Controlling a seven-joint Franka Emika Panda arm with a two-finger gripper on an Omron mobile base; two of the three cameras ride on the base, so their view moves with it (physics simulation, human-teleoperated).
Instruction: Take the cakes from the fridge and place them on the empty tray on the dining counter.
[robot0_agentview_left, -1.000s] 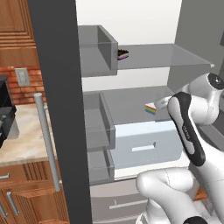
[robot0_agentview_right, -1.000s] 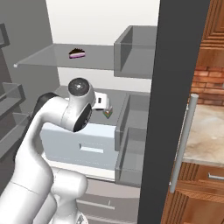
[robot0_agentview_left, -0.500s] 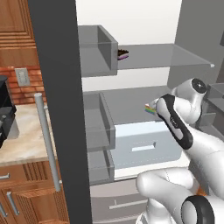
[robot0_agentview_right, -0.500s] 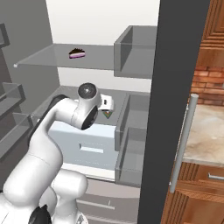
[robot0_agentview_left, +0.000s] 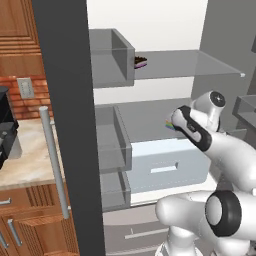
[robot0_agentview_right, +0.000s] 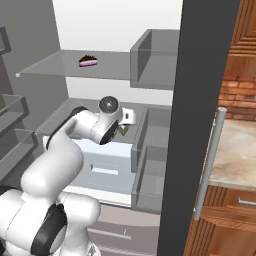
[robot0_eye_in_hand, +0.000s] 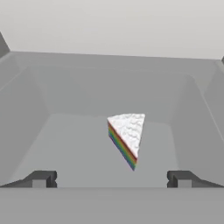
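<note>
Reaching into the open fridge (robot0_agentview_left: 220, 55) at middle-shelf level, gripper (robot0_eye_in_hand: 111, 179) spread as wide as it goes and holding nothing, fingertips (robot0_eye_in_hand: 40, 179) flanking the view with the rainbow cake (robot0_eye_in_hand: 127, 138) lying between and beyond them, not yet touched

Sitting flat on the grey shelf floor, white top up, pointed end toward the hand, striped side facing left

Risking a nudge here: closing on a slanted wedge likely squeezing it sideways or pushing it deeper toward the back wall; dropping too low probably scraping the shelf instead of bracketing the slice

Waiting on the glass shelf (robot0_agentview_right: 55, 62) above, the chocolate cake (robot0_agentview_right: 88, 61), dark with a pinkish base, well apart from the arm; same slice peeking out past the grey bin (robot0_agentview_left: 111, 57) in the left base view

Crowding the reach: white drawer (robot0_agentview_left: 165, 167) just below the arm, grey door bins close on the right side, dark fridge door (robot0_agentview_left: 67, 125) standing open nearby with its bar handle (robot0_agentview_left: 54, 160)

No tray or dining counter to speak of from here
</note>
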